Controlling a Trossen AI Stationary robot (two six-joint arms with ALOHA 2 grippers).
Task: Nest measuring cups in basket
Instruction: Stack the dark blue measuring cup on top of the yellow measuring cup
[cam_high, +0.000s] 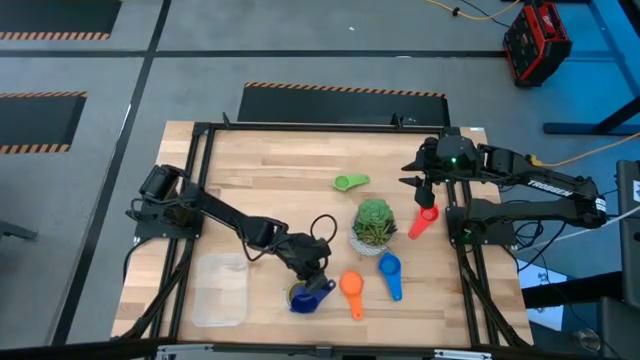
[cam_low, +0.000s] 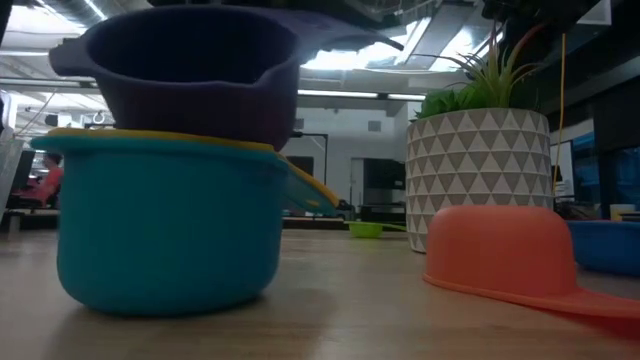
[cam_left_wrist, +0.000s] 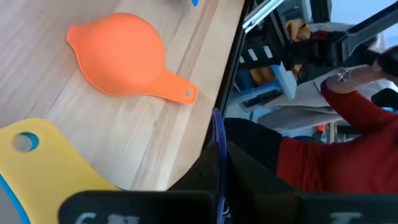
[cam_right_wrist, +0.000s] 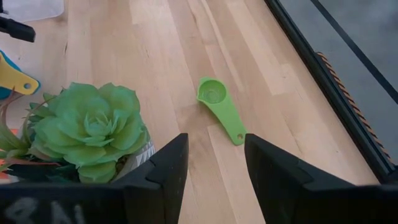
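Near the table's front edge stands a teal measuring cup (cam_low: 165, 230) with a yellow cup (cam_low: 160, 138) nested in it. A dark blue cup (cam_low: 190, 80) sits at the yellow cup's rim, and my left gripper (cam_high: 315, 280) is shut on it. The empty clear basket (cam_high: 198, 290) lies to the left of this stack. An orange cup (cam_high: 350, 285) lies mouth down on the table, right of the stack. Blue (cam_high: 390, 272), red (cam_high: 425, 217) and green (cam_high: 350, 182) cups lie around the plant. My right gripper (cam_right_wrist: 214, 180) hangs open above the red cup, holding nothing. My left gripper pinches the dark blue cup's flat handle (cam_left_wrist: 217, 127) between its two fingers; the handle shows edge-on as a thin blue line. The fingers slant down toward the table's near right. The cup stands upright over the yellow cup; whether it rests in it, I cannot tell.
A green plant in a white patterned pot (cam_high: 375, 228) stands between the loose cups, right of the stack. The table's near edge runs close to the stack and the orange cup (cam_left_wrist: 124, 56). A person in a red sleeve (cam_left_wrist: 348, 143) sits beyond that edge.
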